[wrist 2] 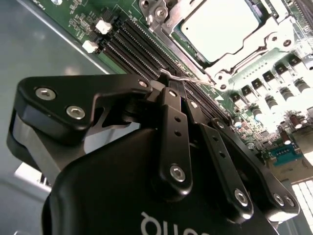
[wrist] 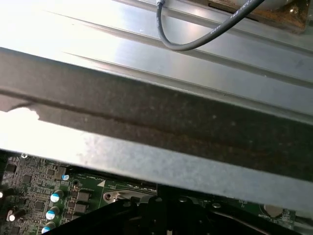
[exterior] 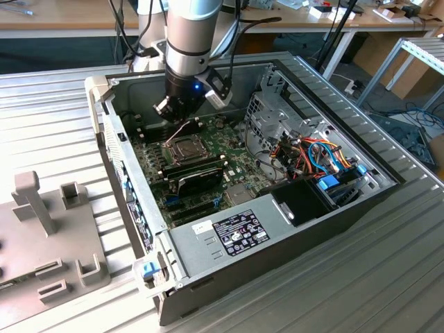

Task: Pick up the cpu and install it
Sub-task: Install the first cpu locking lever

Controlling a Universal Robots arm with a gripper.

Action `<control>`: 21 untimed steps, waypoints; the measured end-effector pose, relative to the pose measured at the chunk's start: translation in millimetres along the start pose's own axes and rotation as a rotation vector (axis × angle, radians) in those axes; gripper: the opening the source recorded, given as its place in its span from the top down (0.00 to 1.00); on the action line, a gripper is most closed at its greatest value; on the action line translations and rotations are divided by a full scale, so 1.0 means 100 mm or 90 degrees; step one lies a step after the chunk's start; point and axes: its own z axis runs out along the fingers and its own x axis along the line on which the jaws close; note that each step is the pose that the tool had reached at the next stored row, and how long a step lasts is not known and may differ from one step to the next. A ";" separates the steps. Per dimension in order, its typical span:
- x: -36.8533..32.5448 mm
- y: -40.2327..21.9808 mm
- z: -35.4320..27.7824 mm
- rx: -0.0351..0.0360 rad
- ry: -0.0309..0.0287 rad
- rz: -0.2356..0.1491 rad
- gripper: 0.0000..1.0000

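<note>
Sitting in the socket [wrist 2: 230,36] on the green motherboard [exterior: 208,163], the cpu [wrist 2: 220,24] shows its silvery-grey top, with the hinged metal frame lying around its edges. In the exterior view the cpu [exterior: 184,147] lies near the middle of the open computer case [exterior: 291,229]. A thin wire lever [wrist 2: 183,77] runs alongside the socket, next to the dark memory slots [wrist 2: 142,41].

The gripper [wrist 2: 171,85] hangs just beside the socket, fingers [wrist 2: 171,132] drawn close together with a narrow gap and nothing between them; the wire lever lies at the fingertips, but contact cannot be confirmed. In the exterior view the gripper [exterior: 170,111] sits below the silver arm [exterior: 191,35], over the board's far edge. The case rests on a ribbed metal bench [exterior: 55,125]; a grey fixture [exterior: 48,236] stands at the exterior view's left.
</note>
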 end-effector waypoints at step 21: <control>0.259 0.070 -0.093 0.0120 -0.0325 -0.001 0.89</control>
